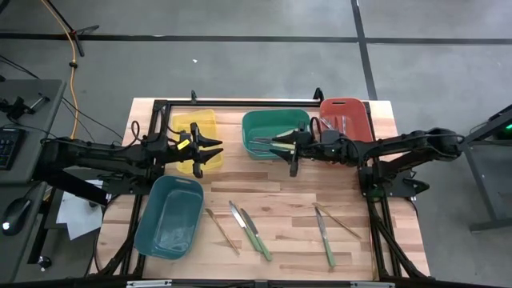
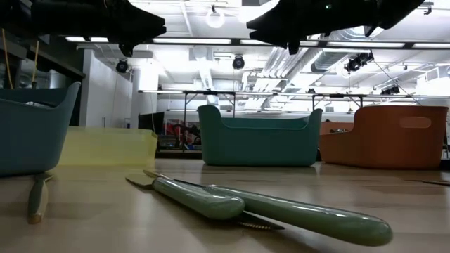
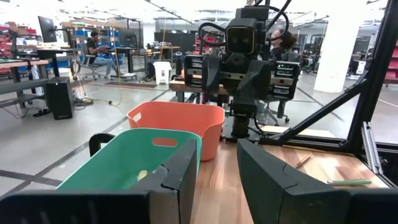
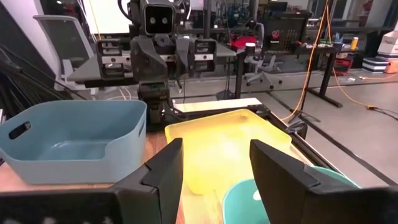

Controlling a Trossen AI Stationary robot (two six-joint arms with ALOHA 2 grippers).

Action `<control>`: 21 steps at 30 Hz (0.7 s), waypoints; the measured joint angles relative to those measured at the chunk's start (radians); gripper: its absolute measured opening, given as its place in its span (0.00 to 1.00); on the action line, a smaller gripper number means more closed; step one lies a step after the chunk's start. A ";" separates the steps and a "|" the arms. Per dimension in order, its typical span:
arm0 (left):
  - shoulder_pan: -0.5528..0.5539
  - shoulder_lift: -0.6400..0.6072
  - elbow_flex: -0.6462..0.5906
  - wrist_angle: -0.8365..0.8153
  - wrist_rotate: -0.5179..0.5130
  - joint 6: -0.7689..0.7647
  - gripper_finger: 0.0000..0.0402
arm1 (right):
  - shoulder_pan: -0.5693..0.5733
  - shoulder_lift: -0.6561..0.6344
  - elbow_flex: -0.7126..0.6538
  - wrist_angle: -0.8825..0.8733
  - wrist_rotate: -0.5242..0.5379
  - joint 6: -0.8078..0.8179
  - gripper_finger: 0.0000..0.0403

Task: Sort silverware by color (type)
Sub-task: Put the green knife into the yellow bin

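Several utensils lie flat on the wooden table near its front edge: a tan wooden one [image 1: 222, 230], two green-handled knives [image 1: 240, 218] [image 1: 256, 234], another green-handled one [image 1: 325, 237] and a wooden one [image 1: 340, 222]. The two green knives also show in the low view [image 2: 197, 197] [image 2: 309, 214]. More utensils lie in the green bin [image 1: 268, 140] and in the red bin [image 1: 344, 122]. My left gripper [image 1: 210, 150] [image 3: 217, 168] is open and empty above the yellow bin's right side. My right gripper [image 1: 284, 148] [image 4: 214, 165] is open and empty above the green bin's near edge.
A yellow bin [image 1: 196, 128], a green bin [image 1: 276, 120] and a red bin [image 1: 356, 108] stand in a row at the back. A teal-blue bin [image 1: 170, 216] stands at the front left. Bare table lies between the bins and the loose utensils.
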 joint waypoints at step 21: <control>0.000 0.000 0.000 0.000 0.000 -0.018 0.26 | 0.000 0.000 0.000 -0.019 -0.010 0.000 0.42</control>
